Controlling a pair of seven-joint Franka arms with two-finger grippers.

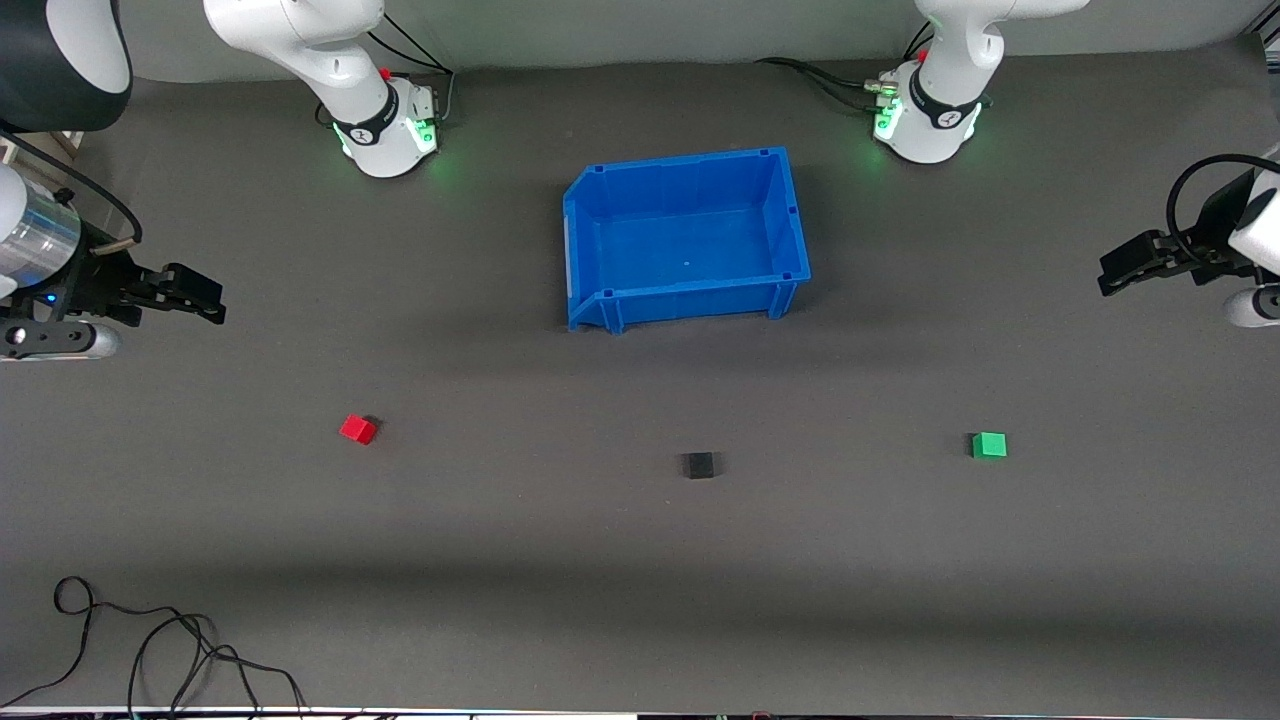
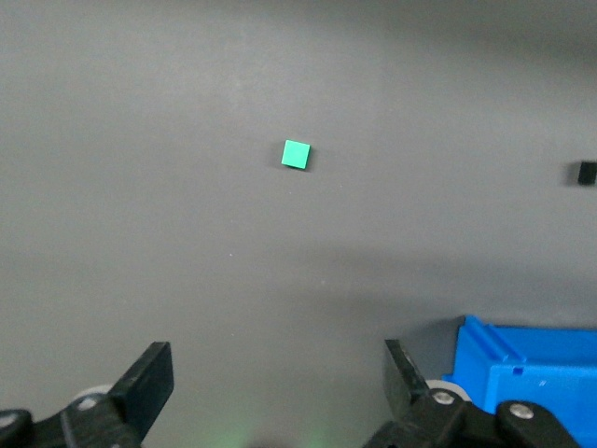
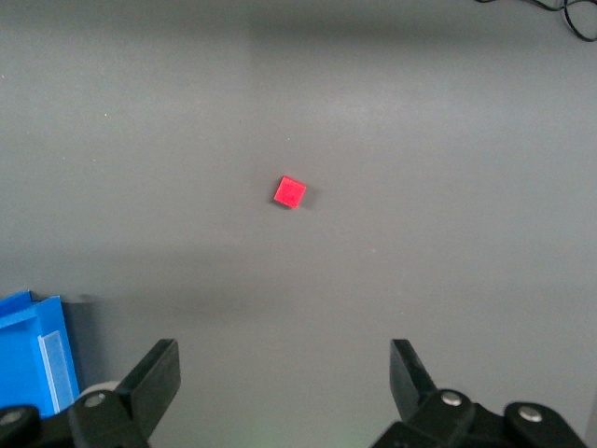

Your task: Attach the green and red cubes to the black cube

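Three small cubes lie apart in a row on the grey mat. The black cube (image 1: 700, 464) is in the middle, also seen as the black cube (image 2: 586, 172) at the edge of the left wrist view. The green cube (image 1: 989, 445) (image 2: 296, 154) lies toward the left arm's end. The red cube (image 1: 357, 429) (image 3: 290, 192) lies toward the right arm's end. My left gripper (image 1: 1112, 276) (image 2: 278, 378) hangs open and empty above the mat at its end of the table. My right gripper (image 1: 205, 299) (image 3: 284, 378) hangs open and empty at its own end.
A blue bin (image 1: 590, 235) (image 2: 522, 359) (image 3: 23, 359) stands empty between the arm bases, farther from the front camera than the cubes. Loose black cables (image 1: 160, 650) lie at the near edge toward the right arm's end.
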